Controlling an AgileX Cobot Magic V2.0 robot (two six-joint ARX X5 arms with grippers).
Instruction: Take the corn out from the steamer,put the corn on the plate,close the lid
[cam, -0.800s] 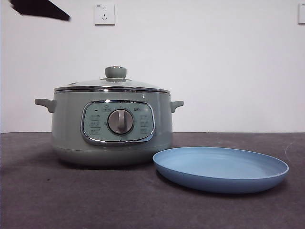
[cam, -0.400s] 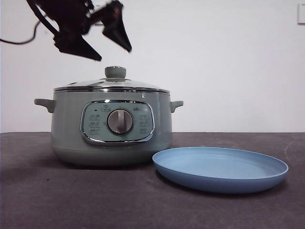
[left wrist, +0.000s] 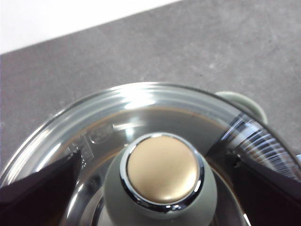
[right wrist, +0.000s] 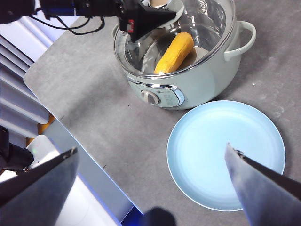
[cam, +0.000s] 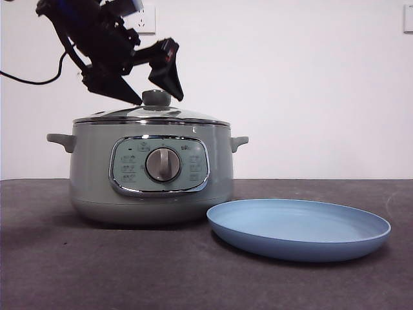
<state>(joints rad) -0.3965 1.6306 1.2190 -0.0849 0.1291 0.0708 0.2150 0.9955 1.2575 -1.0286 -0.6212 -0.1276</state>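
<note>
At the left of the front view, the left gripper has dropped from above the steamer until its two black jaws stand spread on either side of the lid's knob. Half a second ago it hung clear above the knob, and a second ago only a dark tip showed at the top corner. The jaws are wide apart and not yet touching the knob; the left wrist view shows the knob's chrome-ringed gold cap sitting centred between them (a good line-up for a pinch). The glass lid is on the pot, its chrome rim seated all round.

Through the glass, the right wrist view shows the corn lying inside the steamer, slanted across the bowl. So nothing of the task proper is done yet: the descent means the lid lift is about to start, and I judge the next move to be closing on the knob and raising the lid straight up.

Further right, the light-blue plate lies on the dark grey table, just beside the steamer's base and bare. The right gripper waits high over the plate with its jaws standing far apart, holding nothing. On the wall behind, a white socket shows partly behind the arm.
</note>
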